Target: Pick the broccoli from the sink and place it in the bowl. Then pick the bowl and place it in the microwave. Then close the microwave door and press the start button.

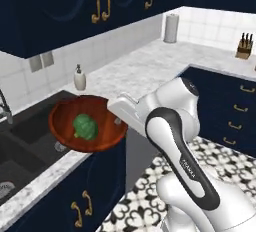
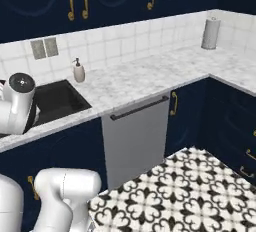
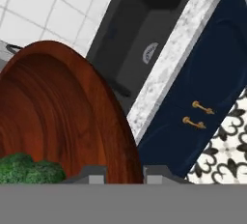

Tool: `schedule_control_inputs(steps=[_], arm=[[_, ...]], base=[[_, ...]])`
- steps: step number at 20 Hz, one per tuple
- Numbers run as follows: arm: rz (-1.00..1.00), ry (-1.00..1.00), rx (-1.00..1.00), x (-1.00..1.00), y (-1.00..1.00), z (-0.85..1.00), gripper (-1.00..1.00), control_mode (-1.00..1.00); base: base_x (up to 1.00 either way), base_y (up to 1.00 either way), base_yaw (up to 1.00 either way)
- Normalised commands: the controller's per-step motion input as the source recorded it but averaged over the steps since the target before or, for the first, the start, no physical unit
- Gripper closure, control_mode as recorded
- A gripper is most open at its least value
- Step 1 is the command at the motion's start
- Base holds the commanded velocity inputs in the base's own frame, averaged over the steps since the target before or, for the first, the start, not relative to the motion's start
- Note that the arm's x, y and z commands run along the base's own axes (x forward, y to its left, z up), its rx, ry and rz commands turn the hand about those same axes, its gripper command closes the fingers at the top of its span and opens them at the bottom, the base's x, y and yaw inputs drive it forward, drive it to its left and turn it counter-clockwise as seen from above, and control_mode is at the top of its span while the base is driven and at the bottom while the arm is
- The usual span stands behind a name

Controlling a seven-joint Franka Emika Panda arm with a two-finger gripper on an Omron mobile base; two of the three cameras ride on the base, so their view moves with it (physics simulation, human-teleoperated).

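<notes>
Our gripper point(image 3: 124, 174) is clenched on the rim of the glossy reddish-brown wooden bowl point(image 1: 100, 126) holding the green broccoli floret point(image 1: 85, 127); carrying it over the worktop's point(image 1: 145, 68) front edge, we should keep it level.

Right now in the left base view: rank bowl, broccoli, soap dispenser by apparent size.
1. bowl, by far the largest, held up by the hand over the sink edge.
2-3. broccoli and soap dispenser; the dispenser stands farther back, and the order is unsure.
</notes>
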Motion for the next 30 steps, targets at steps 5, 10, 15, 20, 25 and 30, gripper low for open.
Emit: schedule_control_inputs(steps=[5,10,15,20,25,30], arm=[[0.0,0.0,0.0,0.0,0.0,0.0,1.0,1.0],[0.0,0.0,0.0,0.0,0.0,0.0,1.0,1.0],[0.0,0.0,0.0,0.0,0.0,0.0,1.0,1.0],[0.0,0.0,0.0,0.0,0.0,0.0,1.0,1.0],[0.0,0.0,0.0,0.0,0.0,0.0,1.0,1.0],[0.0,0.0,0.0,0.0,0.0,0.0,1.0,1.0]], base=[[-0.12,0.0,-0.97],[-0.01,-0.08,-0.91],[0.0,-0.32,-0.85],[0.0,-0.27,-0.84],[0.13,-0.33,-0.86],[0.33,-0.32,-0.86]])
